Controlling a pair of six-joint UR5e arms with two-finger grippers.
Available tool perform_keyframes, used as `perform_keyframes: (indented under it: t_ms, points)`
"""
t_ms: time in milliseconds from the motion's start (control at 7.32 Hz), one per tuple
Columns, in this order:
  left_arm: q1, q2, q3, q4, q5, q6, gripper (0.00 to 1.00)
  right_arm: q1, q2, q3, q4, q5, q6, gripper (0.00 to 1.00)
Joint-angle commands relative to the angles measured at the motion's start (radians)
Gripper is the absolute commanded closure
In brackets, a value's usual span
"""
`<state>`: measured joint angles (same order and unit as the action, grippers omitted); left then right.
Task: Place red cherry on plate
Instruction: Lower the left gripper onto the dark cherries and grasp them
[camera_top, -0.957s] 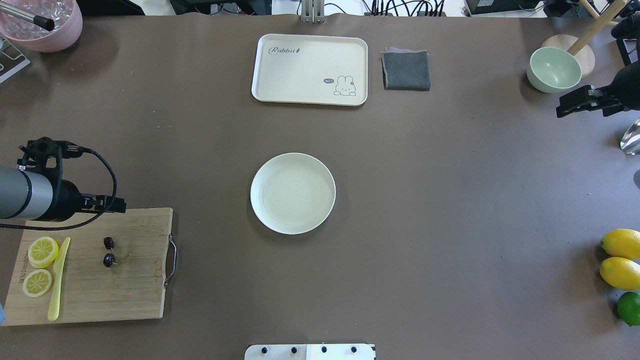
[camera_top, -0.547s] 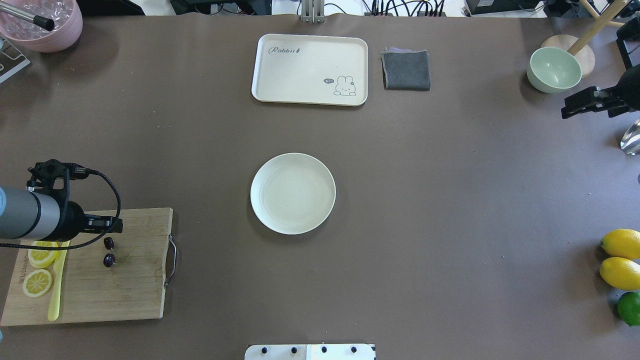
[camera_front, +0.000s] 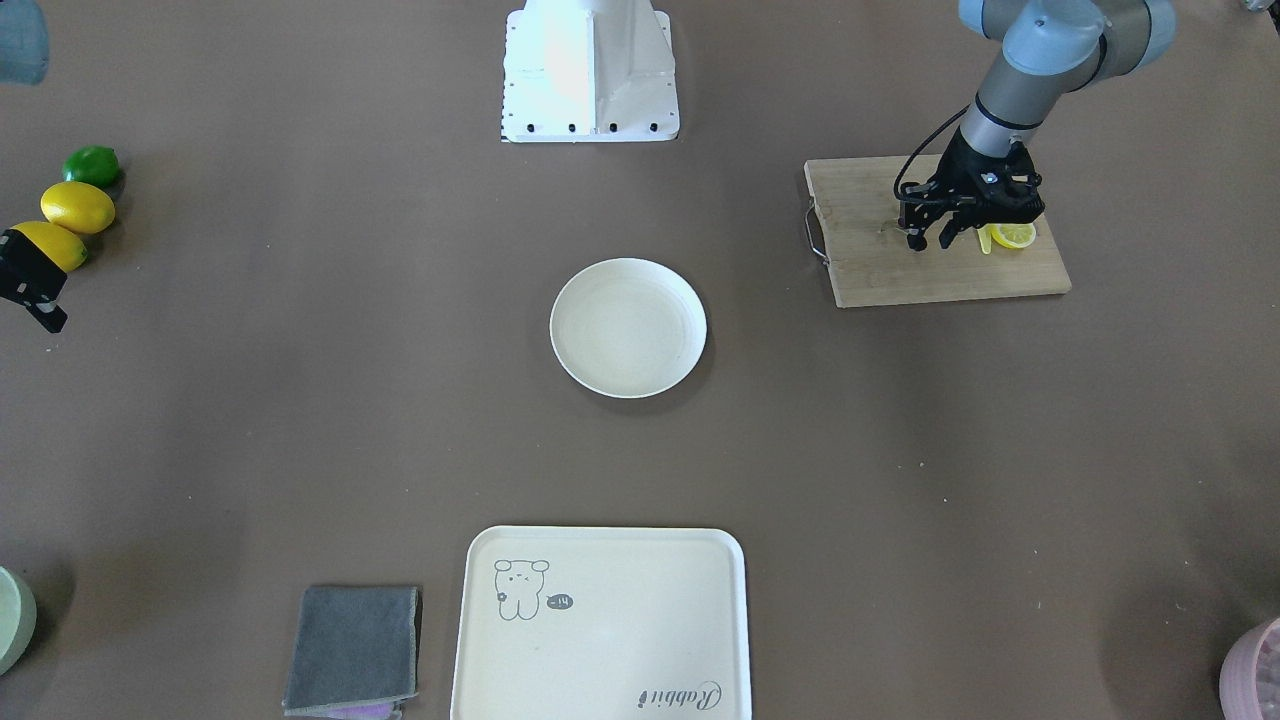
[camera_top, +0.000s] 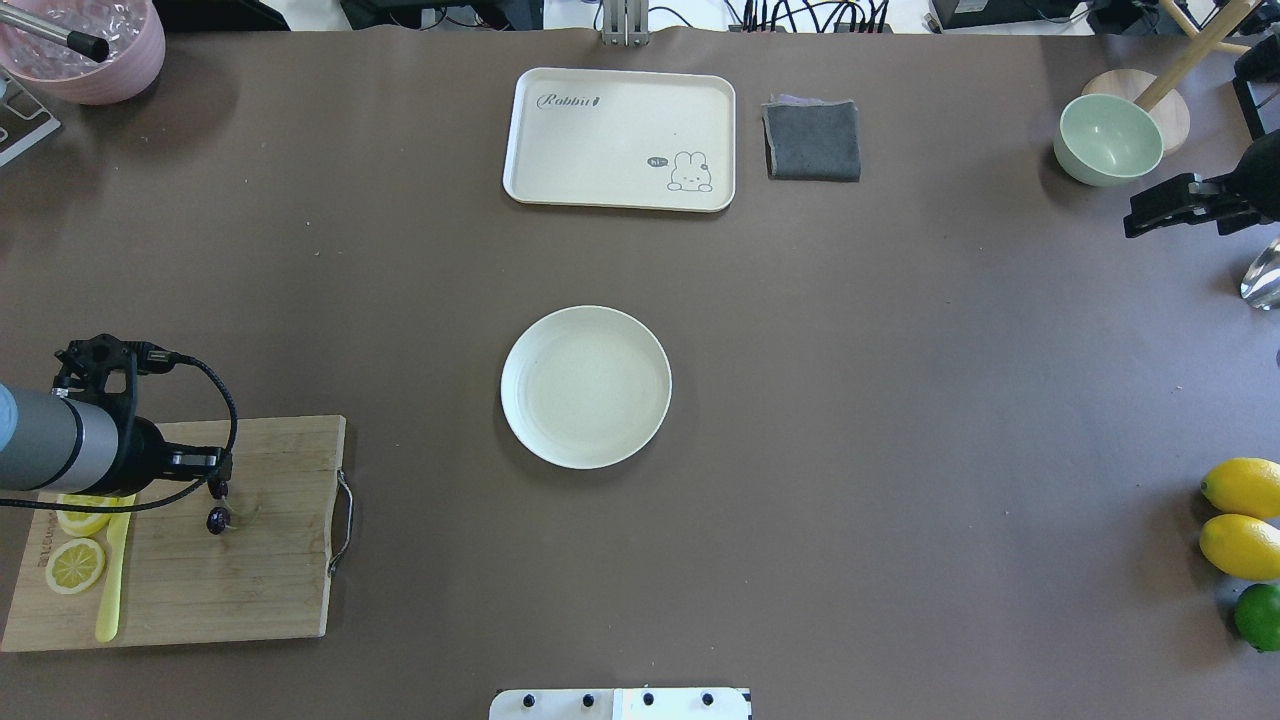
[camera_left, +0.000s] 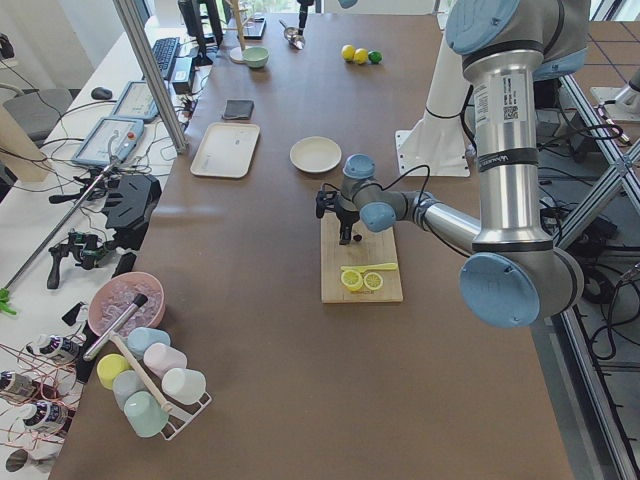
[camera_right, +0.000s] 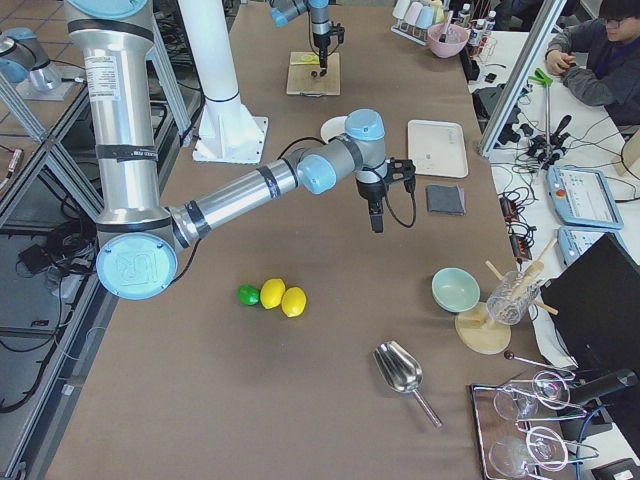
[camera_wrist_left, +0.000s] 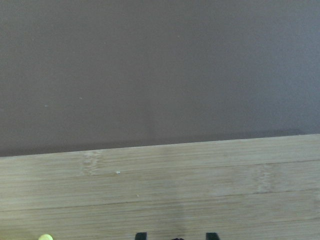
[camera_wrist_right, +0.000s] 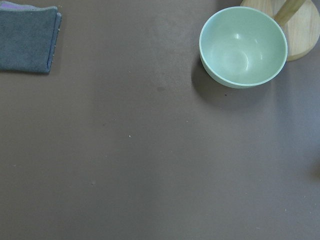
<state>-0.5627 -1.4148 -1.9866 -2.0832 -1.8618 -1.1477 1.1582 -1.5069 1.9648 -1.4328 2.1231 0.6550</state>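
the left gripper hung low over the wooden cutting board at the robot's left end of the table, with its fingers spread apart. in the left wrist view the two dark fingertips showed at the bottom edge with a small dark shape between them. it was too cut off to tell whether they touched it.

the red cherry lay on the board, well apart from the plate. one fruit sat in plain sight, just nearer the robot than the gripper. the other was mostly hidden under the fingertips in the overhead view.

two lemon slices and a yellow knife lay on the board's outer half, on the far side of the cherry from the plate. the wrist covered part of the farther slice. the board's metal handle sat on the edge facing the plate, and brown table cover lay between that edge and the plate.

the plate stood near the middle of the table, between the robot's base and a cream tray. a folded grey cloth lay just beside the tray.

the right gripper hovered at the far right, near a pale green bowl. it was seen side-on, so i could not tell how its fingers stood. two lemons and a lime lay at the right edge, with a metal scoop farther along it. a pink bowl stood at the far left corner.
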Motion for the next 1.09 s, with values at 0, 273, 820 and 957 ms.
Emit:
perform_keyframes:
  t_ms: [0,273,820,957]
  points:
    - [0.013,0.002,0.002,0.000,0.001,-0.001,0.52,0.000,-0.001,0.000,0.000,0.000,0.000,0.00]
    - [0.017,0.002,0.015,0.000,0.001,0.006,0.63,0.000,-0.003,-0.001,0.000,0.000,0.000,0.00]
    - [0.017,-0.007,0.011,0.000,0.001,0.008,1.00,0.003,0.001,-0.001,0.000,0.001,0.000,0.00]
    - [0.009,-0.012,0.000,0.000,0.000,0.009,1.00,0.005,0.001,-0.001,0.000,0.003,0.000,0.00]
